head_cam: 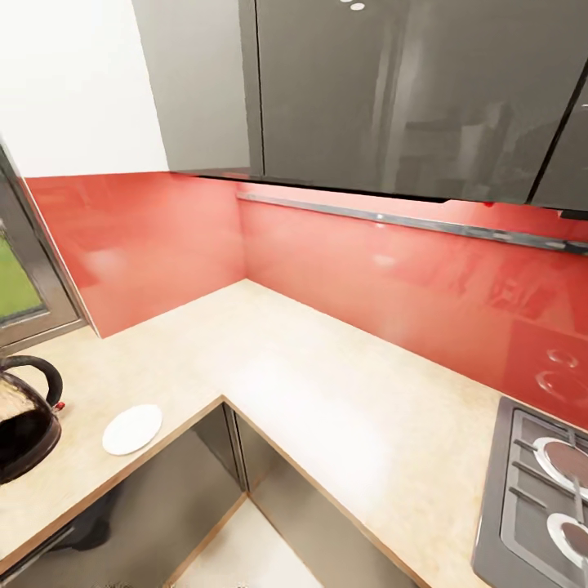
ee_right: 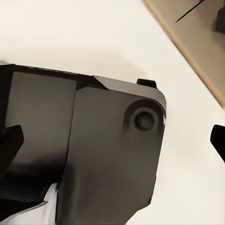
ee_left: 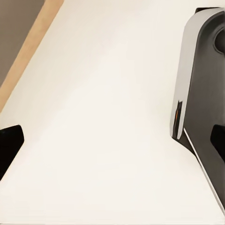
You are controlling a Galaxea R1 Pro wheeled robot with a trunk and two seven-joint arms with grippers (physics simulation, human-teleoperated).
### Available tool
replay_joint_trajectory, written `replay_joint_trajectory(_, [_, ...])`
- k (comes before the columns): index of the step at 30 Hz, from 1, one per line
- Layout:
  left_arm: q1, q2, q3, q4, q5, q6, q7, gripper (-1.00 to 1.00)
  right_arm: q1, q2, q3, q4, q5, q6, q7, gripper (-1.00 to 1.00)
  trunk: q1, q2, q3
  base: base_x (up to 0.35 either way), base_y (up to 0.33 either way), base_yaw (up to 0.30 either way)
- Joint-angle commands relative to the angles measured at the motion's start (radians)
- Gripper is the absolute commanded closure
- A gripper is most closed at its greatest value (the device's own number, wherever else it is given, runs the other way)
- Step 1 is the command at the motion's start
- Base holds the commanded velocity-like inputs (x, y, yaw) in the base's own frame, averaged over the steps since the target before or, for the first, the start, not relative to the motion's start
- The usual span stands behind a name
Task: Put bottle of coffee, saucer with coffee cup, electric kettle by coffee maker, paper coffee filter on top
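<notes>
The electric kettle (head_cam: 24, 425), clear glass with a black handle and dark lower part, stands at the left edge of the head view on the beige L-shaped countertop (head_cam: 327, 392). Just beside it, near the counter's front edge, lies the white saucer (head_cam: 131, 429) with nothing on it. My left gripper (ee_left: 112, 145) hangs open over pale floor, one black fingertip (ee_left: 9, 147) at the frame's edge. The right gripper (ee_right: 112, 140) is open too, its fingertips (ee_right: 9, 143) spread apart, with a dark part of my own body behind them. Neither gripper holds anything.
A gas hob (head_cam: 539, 506) is set into the counter at the right. A glossy red backsplash (head_cam: 367, 278) runs behind, under grey wall cabinets (head_cam: 392, 90). A window (head_cam: 16, 286) is at the far left. Grey cabinet fronts (head_cam: 163, 506) stand below the counter's inner corner.
</notes>
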Motion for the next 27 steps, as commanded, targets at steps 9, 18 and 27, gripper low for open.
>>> replay_joint_trajectory(9, [0.000, 0.001, 0.010, -0.001, -0.010, -0.003, 0.002, -1.00, -0.001, -0.023, 0.009, 0.012, 0.002, -0.003, 0.000, -1.00, 0.001, -0.002, -0.010, -0.224, 0.000, 0.234])
replay_joint_trajectory(18, [0.000, 0.000, 0.011, -0.002, -0.010, -0.003, 0.002, -1.00, -0.001, -0.034, 0.010, 0.016, 0.002, -0.003, 0.000, -1.00, 0.001, -0.002, -0.018, -0.303, 0.000, 0.234])
replay_joint_trajectory(27, [0.000, 0.000, 0.012, -0.002, -0.009, -0.003, 0.002, -1.00, -0.001, -0.035, 0.011, 0.016, 0.002, -0.003, 0.000, -1.00, 0.001, -0.002, -0.026, -0.040, 0.000, 0.234])
